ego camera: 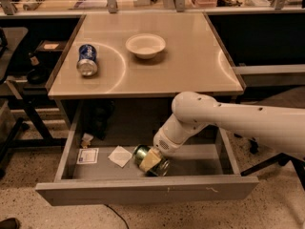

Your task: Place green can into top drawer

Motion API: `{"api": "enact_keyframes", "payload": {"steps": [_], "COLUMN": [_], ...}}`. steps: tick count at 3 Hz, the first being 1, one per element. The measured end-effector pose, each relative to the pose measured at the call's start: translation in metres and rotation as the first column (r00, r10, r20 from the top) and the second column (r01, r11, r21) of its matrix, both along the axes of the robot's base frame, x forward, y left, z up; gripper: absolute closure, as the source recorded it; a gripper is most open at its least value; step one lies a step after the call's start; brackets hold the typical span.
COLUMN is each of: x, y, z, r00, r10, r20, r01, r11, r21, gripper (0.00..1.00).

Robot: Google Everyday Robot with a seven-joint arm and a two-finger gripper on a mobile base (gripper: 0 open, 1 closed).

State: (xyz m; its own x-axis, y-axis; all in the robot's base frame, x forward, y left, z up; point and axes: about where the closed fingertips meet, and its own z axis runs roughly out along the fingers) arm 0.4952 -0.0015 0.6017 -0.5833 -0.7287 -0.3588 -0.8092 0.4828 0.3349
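The top drawer [143, 191] is pulled out wide below the desk. The green can [141, 154] lies on its side on the drawer floor, near the middle front, its silver end facing right. My gripper [151, 160] reaches down into the drawer from the right on a white arm [228, 123] and sits over the can, its pale fingers open at the can's body.
A blue-and-white can [88, 60] lies on its side on the desk top [190, 66] at the left, and a white bowl [146, 45] stands near the middle. In the drawer are a white packet [120, 156], a small card [87, 155] and a small item at the left.
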Motion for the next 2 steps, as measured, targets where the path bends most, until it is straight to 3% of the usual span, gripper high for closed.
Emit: {"api": "enact_keyframes", "payload": {"steps": [1,2], "x": [0.0,0.0], "y": [0.0,0.0], "z": [0.0,0.0], "r00": [1.0,1.0], "r10": [0.0,0.0], "r20": [0.0,0.0], "r01": [0.0,0.0], "r11": [1.0,1.0], "r21": [0.0,0.0], "gripper": [0.0,0.0]}}
